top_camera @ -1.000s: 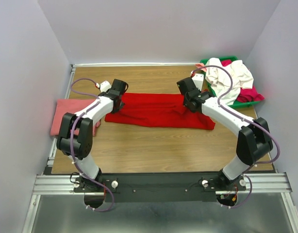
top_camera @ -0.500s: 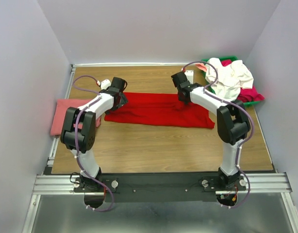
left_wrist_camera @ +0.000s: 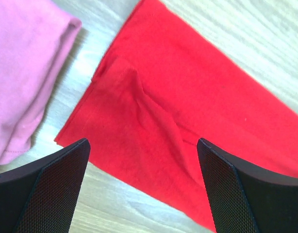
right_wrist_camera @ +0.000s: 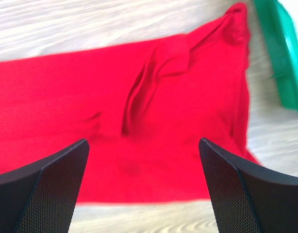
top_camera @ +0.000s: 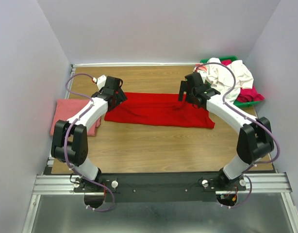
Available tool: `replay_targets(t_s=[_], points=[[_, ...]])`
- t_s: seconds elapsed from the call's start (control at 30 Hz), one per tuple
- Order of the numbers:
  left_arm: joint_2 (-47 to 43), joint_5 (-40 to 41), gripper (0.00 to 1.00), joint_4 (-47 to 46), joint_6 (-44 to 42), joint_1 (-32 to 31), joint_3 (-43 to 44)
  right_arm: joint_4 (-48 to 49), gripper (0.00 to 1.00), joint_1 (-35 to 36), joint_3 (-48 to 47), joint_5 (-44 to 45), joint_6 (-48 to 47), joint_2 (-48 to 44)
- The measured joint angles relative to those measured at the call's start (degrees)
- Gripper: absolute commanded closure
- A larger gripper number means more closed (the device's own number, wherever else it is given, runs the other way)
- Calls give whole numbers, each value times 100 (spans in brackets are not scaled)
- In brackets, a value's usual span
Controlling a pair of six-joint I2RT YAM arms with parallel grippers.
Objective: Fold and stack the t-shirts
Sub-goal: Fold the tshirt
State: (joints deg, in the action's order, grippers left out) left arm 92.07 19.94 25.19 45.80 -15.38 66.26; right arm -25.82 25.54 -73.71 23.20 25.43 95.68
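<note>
1. The red t-shirt (top_camera: pixel 158 110) lies flattened into a long band across the middle of the wooden desk (top_camera: pixel 158 145). In the top view it runs from left of centre to right of centre.
2. The left gripper (top_camera: pixel 121 97) hangs over the band's left end. Its jaws are spread wide and pinch nothing. In the left wrist view red cloth lies below the gap, with a raised crease running down through it.
3. The right gripper (top_camera: pixel 184 99) hangs over the right part of the band, near its upper edge. Its jaws are likewise spread wide, with nothing caught between them. In the right wrist view a folded ridge of cloth lies below the gap, and the shirt's corner is bunched at the upper right, close to the green tray (right_wrist_camera: pixel 280 58).
4. Neither gripper touches the red cloth.
5. The salmon-pink t-shirt (top_camera: pixel 64 109), folded square, lies at the left edge of the desk, just beside the red band's left end. In the left wrist view a narrow strip of bare wood separates the two.
6. The tray sits in the upper right corner of the desk. It holds a crumpled white t-shirt (top_camera: pixel 230 76) heaped over a magenta t-shirt (top_camera: pixel 250 94), which shows at the pile's lower right and upper edge.
</note>
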Motion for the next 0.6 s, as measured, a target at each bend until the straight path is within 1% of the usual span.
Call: replay_targets(t_s=[0.1, 0.27, 0.47, 0.57, 0.6], points=[[-2, -96, 2, -37, -61, 0, -92, 153, 0, 0, 424, -439, 114, -422], [-2, -164, 1, -125, -133, 0, -105, 411, 0, 0, 903, -1200, 225, -457], [223, -273, 2, -291, -210, 0, -79, 841, 0, 0, 946, -1875, 358, 37], [404, -295, 2, -323, -254, 0, -68, 1021, 0, 0, 686, -2020, 409, 529], [439, -304, 2, -321, -262, 0, -68, 1069, 0, 0, 479, -2052, 415, 824]])
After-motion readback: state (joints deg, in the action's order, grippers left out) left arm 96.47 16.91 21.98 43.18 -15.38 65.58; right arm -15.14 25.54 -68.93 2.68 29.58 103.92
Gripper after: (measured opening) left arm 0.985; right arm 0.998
